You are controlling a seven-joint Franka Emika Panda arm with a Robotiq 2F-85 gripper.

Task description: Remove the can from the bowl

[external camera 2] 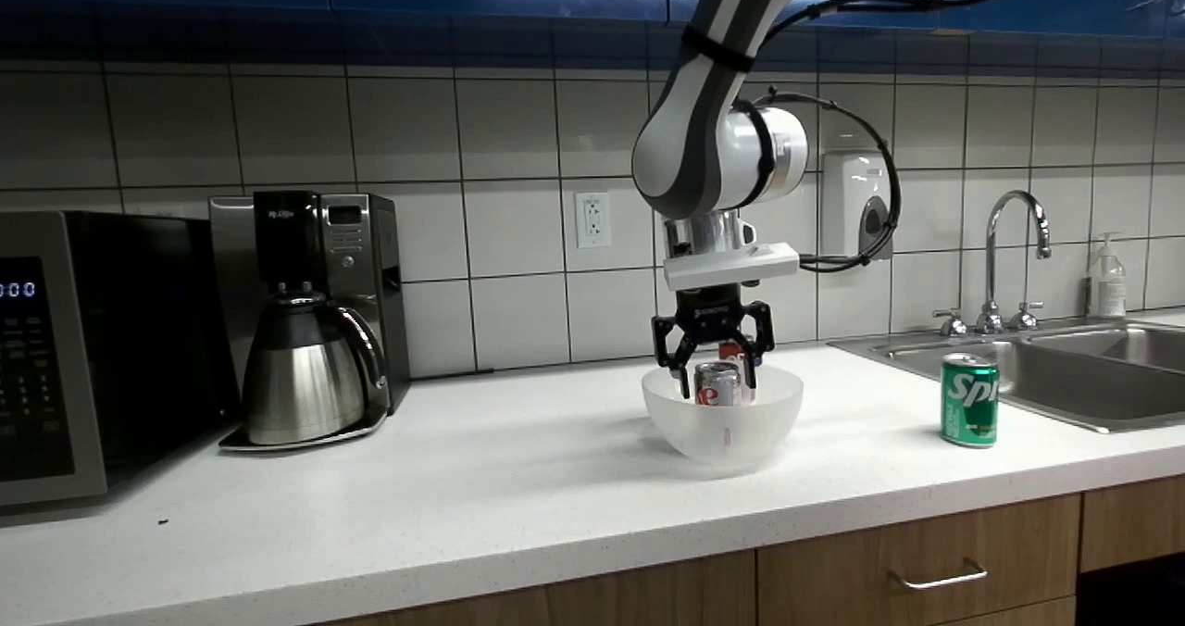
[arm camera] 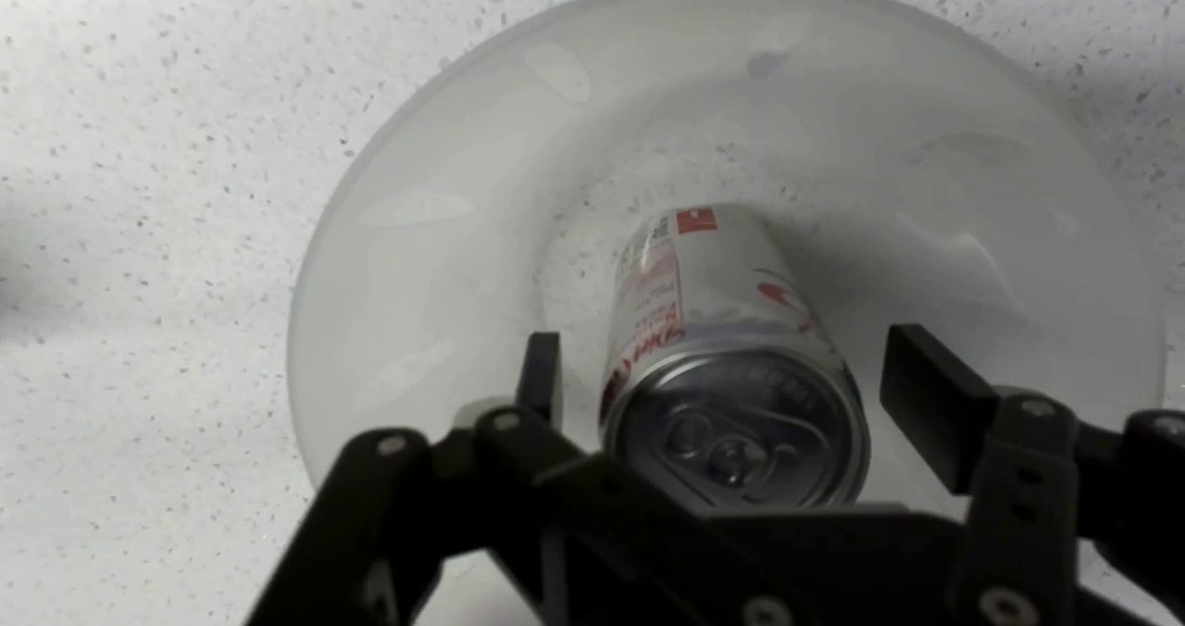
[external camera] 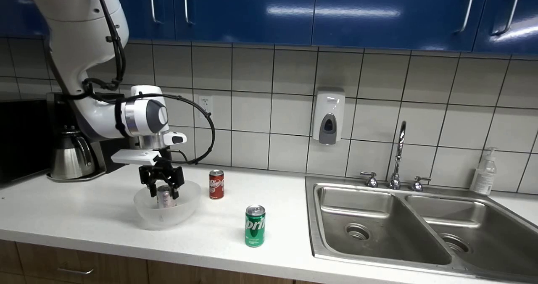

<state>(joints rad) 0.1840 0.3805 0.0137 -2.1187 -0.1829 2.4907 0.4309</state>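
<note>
In the wrist view my gripper (arm camera: 731,385) covers part of the rim of the bowl (arm camera: 398,283) and a little of the top of the silver can (arm camera: 713,302). In both exterior views the cloudy bowl wall obscures the can's foot for me, and in an exterior view the red can (external camera 2: 733,352) is mostly hidden. The silver can carries red lettering and looks upright inside the bowl, pull tab uppermost. My fingers (arm camera: 930,404) are spread, one on each side of it, with gaps showing. The bowl sits between the front and back edges of the counter (external camera: 84,208), its wall ringing the can. The red can stands just beside the bowl, nearer the back edge; the green can (external camera: 255,227) is nearer the front edge, towards the sink (external camera: 314,216).
</note>
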